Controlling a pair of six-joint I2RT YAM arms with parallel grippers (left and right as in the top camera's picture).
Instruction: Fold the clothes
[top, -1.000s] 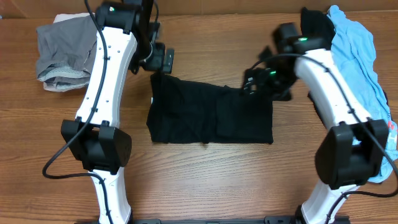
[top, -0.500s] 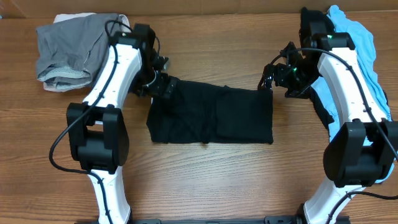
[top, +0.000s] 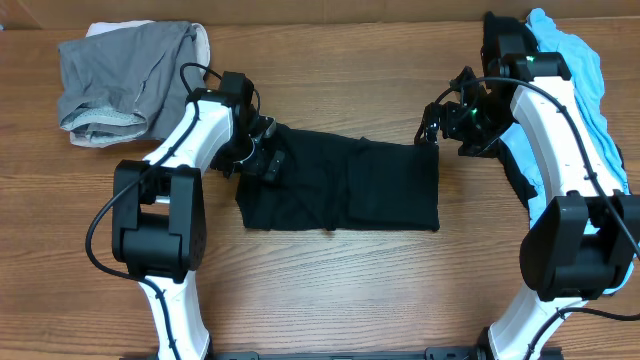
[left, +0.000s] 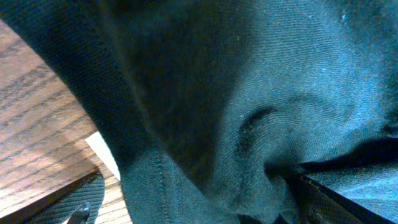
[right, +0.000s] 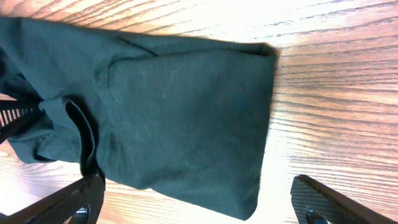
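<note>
At the middle of the wooden table lies the black garment, flat, with its long axis running left to right and one short edge toward each arm. The left gripper is down near the middle of the garment's left edge. Its wrist view is filled with dark cloth, and a finger shows at each lower corner, so the jaws stand spread wide with rumpled cloth bunched between them rather than pinched. The right gripper is at the far right corner. Its jaws are also spread wide, one finger over the cloth and the other over bare wood, holding nothing. From overhead the garment is a dark rectangle with faint creases. The right wrist view alone shows a doubled layer, a seam across it and a loose fold at one end. A grey garment is heaped at the far left of the table, well apart. A blue garment lies along the right edge, beside the right arm.
</note>
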